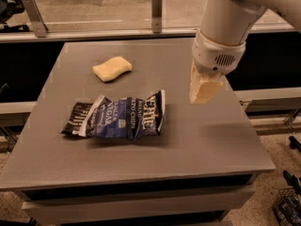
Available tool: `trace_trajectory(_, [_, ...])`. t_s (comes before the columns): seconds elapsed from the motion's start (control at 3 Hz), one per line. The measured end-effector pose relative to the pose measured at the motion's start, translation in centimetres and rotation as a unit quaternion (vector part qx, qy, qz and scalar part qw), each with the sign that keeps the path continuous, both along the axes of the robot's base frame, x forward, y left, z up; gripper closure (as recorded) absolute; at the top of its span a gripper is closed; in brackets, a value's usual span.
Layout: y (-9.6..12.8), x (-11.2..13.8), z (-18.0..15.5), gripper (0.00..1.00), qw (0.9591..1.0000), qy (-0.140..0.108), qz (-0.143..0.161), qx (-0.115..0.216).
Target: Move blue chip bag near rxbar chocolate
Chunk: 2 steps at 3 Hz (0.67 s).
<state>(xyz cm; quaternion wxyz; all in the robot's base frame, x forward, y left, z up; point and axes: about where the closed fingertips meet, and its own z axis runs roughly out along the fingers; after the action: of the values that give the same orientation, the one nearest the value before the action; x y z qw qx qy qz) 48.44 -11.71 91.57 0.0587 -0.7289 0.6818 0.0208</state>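
Note:
The blue chip bag [127, 117] lies flat on the grey table [202, 140], left of centre, with its white lettering facing up. The rxbar chocolate [75, 118], a small dark bar with white text, lies at the bag's left end, touching it and partly covered by it. My gripper [204, 87] hangs from the white arm above the table, to the right of the bag and clear of it. Nothing shows in the gripper.
A pale yellow sponge [112, 68] lies toward the back left of the table. A rail with metal posts [156, 6] runs behind the table. The table's right edge is close to the gripper.

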Motion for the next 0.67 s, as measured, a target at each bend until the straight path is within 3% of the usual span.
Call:
trace_trajectory(0.33, [-3.7, 2.0, 1.8, 1.00, 0.9993, -0.015, -0.035, -0.003])
trace_trajectory(0.67, [-6.0, 3.4, 2.8, 0.82, 0.9973, -0.026, -0.068, 0.011])
